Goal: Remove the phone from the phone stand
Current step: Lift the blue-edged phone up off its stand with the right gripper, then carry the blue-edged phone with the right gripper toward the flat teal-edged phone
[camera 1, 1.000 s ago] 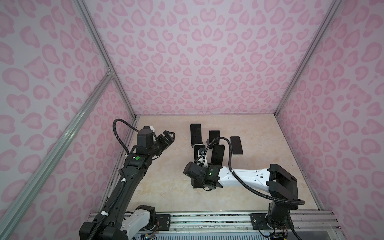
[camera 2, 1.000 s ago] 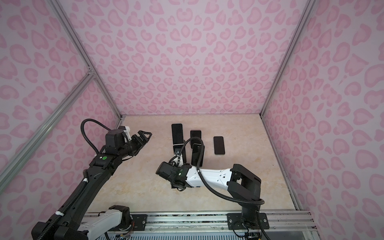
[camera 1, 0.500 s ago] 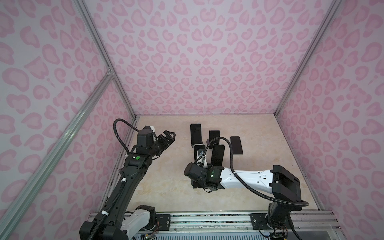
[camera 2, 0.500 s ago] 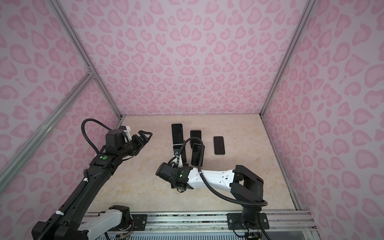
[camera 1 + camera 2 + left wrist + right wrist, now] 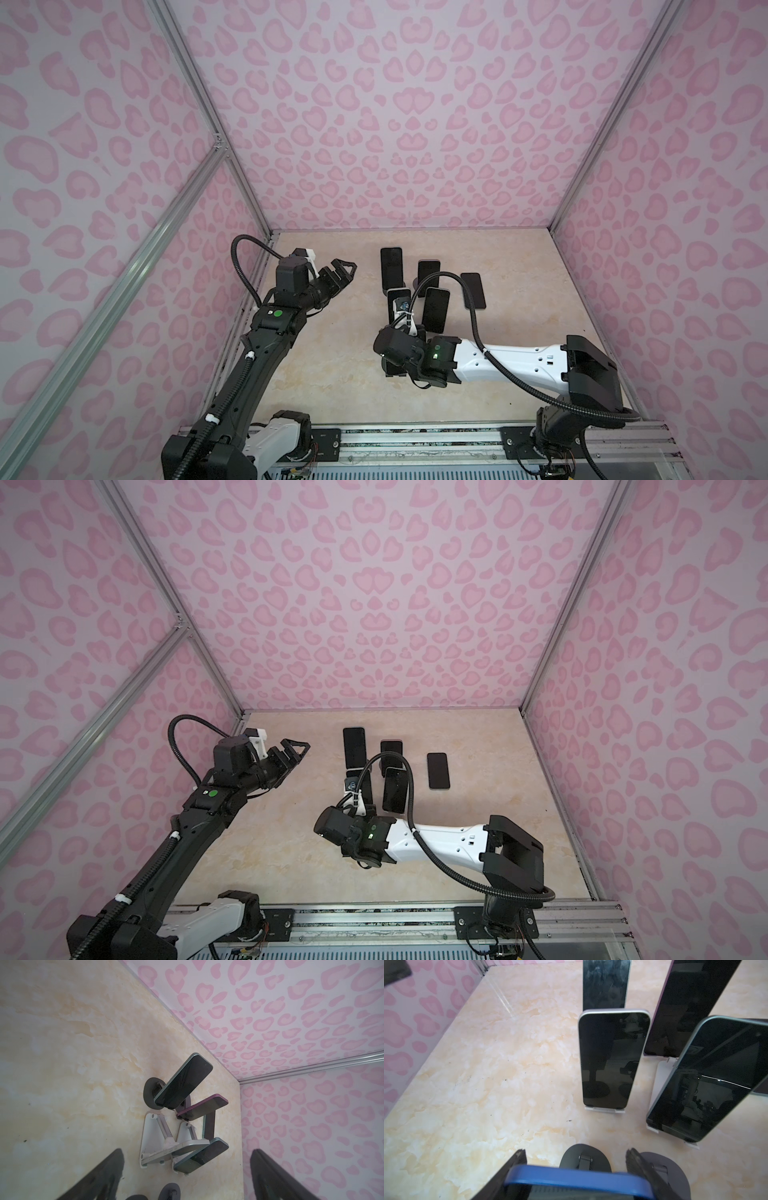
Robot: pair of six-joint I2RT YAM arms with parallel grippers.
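In the right wrist view my right gripper [image 5: 576, 1152] is shut on a blue-edged phone [image 5: 577, 1180], with a finger [image 5: 517, 1165] pressed on each long side. Just beyond the phone's upper edge lies the dark round base of a phone stand [image 5: 584, 1159] with its hinge arm. Whether the phone still rests on that stand is hidden. In both top views the right gripper [image 5: 395, 368] sits low near the front middle, mostly covered by its wrist. My left gripper [image 5: 343, 270] [image 5: 297, 750] hangs open and empty in the air at the left.
Several dark phones lean on stands behind the right gripper: a silver one [image 5: 612, 1059] on a white stand, a teal one [image 5: 708, 1078], a purple one [image 5: 685, 1005]. Another phone [image 5: 473, 290] lies flat further right. A second dark stand base [image 5: 670, 1169] sits beside the first. Pink patterned walls enclose the floor.
The right gripper's jaws have closed in onto the blue phone, and the right arm has shifted slightly. The left arm has shifted slightly to the right, still open.
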